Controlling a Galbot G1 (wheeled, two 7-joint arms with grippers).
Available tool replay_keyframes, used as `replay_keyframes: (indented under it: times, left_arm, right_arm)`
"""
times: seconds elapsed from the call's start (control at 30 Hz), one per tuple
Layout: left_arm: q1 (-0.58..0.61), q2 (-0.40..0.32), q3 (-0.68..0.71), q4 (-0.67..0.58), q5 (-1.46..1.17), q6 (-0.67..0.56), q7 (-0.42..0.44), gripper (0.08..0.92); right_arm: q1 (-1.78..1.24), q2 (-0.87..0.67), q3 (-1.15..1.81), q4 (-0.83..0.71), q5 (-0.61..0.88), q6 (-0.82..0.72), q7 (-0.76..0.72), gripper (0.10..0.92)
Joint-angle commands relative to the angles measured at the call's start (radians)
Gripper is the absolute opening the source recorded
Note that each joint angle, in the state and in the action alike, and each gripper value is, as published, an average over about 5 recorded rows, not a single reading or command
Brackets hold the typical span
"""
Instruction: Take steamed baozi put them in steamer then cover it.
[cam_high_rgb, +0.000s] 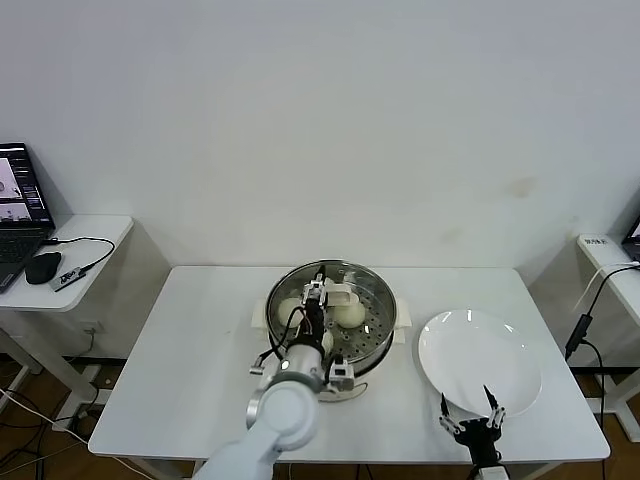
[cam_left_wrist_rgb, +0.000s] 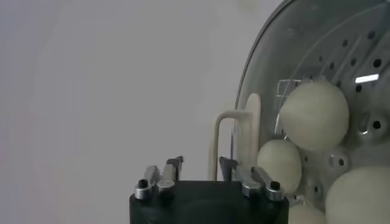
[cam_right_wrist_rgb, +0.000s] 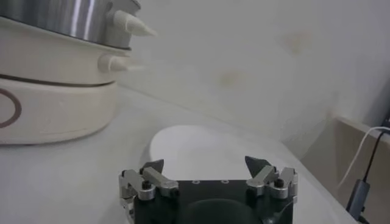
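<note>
claw over the steamer, buns inside, plate bare

left claw (cam_high_rgb: 320, 297) hangs over the steamer (cam_high_rgb: 378, 298), reaching in from the near side. in the left wrist view its fingers (cam_left_wrist_rgb: 159, 176) stand a little apart, with the cream-white bar handle (cam_left_wrist_rgb: 226, 141) of the cover (cam_left_wrist_rgb: 268, 55) rising in the gap between them; whether they touch it cannot be told. the cover's clear glass and metal rim stand on edge in that view, just beside the handle, and the buns show through or past it. three steamed baozi (cam_left_wrist_rgb: 314, 115) are plain there, lying on the perforated steel tray (cam_left_wrist_rgb: 359, 67), close together and partly touching. from the head view two of them flank the arm, one on each side of it.

the steamer sits at the middle of the white table (cam_high_rgb: 190, 350), toward the far edge, its cream-white side handle (cam_right_wrist_rgb: 131, 23) jutting out toward the right.

right claw (cam_high_rgb: 474, 410) is parked low at the table's near edge, its fingers (cam_right_wrist_rgb: 149, 173) spread wide and holding nothing. just beyond it lies the white plate (cam_high_rgb: 480, 362), well to the right of the steamer.

a side desk (cam_high_rgb: 85, 260) on the left carries a laptop (cam_high_rgb: 20, 215) and a mouse (cam_high_rgb: 42, 267).
</note>
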Motion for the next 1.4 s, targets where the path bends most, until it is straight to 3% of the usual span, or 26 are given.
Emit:
replay_keyframes:
  times: [0.03, 0.23, 0.47, 0.57, 0.77, 0.93, 1.4]
  left_arm:
    - [0.176, 0.111, -0.025, -0.268, -0.072, -0.071, -0.069, 0.648]
    - [0.363, 0.161, -0.223, -0.423, -0.327, -0.203, -0.185, 0.799]
    - [0.645, 0.147, -0.630, -0.385, -1.118, -0.531, -0.409, 0.822]
    - [0.735, 0.136, -0.715, -0.370, -1.335, -0.567, -0.458, 0.823]
    - [0.871, 0.106, -0.736, -0.339, -1.599, -0.670, -0.495, 0.823]
    - [0.891, 0.068, -0.718, -0.259, -1.638, -0.767, -0.512, 0.823]
    - [0.936, 0.038, -0.709, -0.223, -1.650, -0.700, -0.470, 0.823]
  right_arm:
    - [-0.005, -0.004, -0.002, 0.001, 0.002, 0.000, 0.000, 0.823]
    - [-0.015, -0.015, -0.004, 0.002, 0.008, 0.000, 0.000, 0.823]
    - [-0.031, -0.014, -0.015, 0.013, 0.008, 0.007, -0.001, 0.823]
    - [-0.050, -0.028, -0.017, 0.037, 0.022, 0.010, -0.005, 0.823]
    - [-0.137, -0.101, -0.034, 0.131, 0.126, -0.004, -0.026, 0.823]
    - [-0.232, -0.167, -0.048, 0.206, 0.195, -0.027, -0.023, 0.823]
    - [-0.322, -0.217, -0.111, 0.262, 0.266, -0.013, -0.018, 0.823]
